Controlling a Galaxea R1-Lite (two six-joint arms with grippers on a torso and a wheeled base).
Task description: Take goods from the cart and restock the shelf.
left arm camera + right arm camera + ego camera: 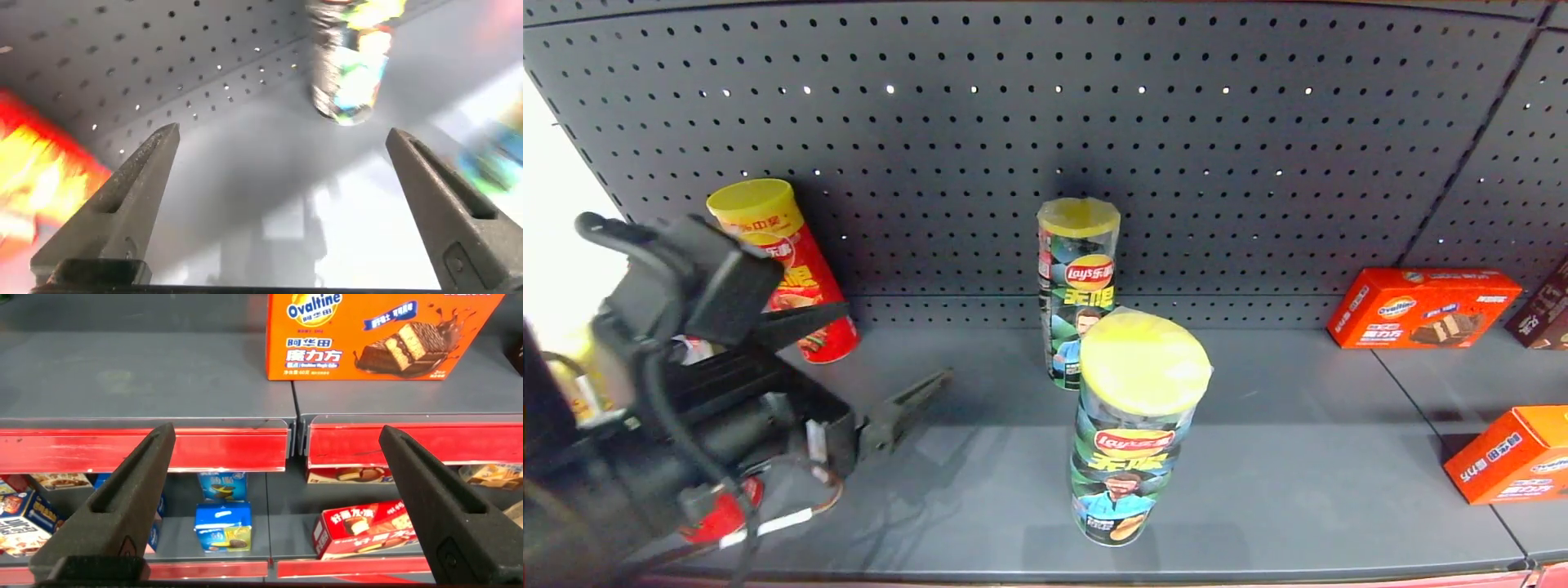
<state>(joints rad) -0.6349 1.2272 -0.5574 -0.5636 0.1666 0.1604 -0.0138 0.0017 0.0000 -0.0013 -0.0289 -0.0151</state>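
Left gripper (282,135) and right gripper (275,431) both gape empty by the grey, pegboard-backed shelf (1298,457)

The left arm (703,408) partly hides the red can (809,282); an orange box (1507,457) is cropped.

At 3 o'clock, a flat orange cardboard box (1421,306) sits close to the dark grey perforated metal back panel (1045,122), dark brown carton (1547,314) just beside it, second orange cardboard box (1511,453) at its 5 o'clock. Lower down, there's a small blue snack box (222,527).
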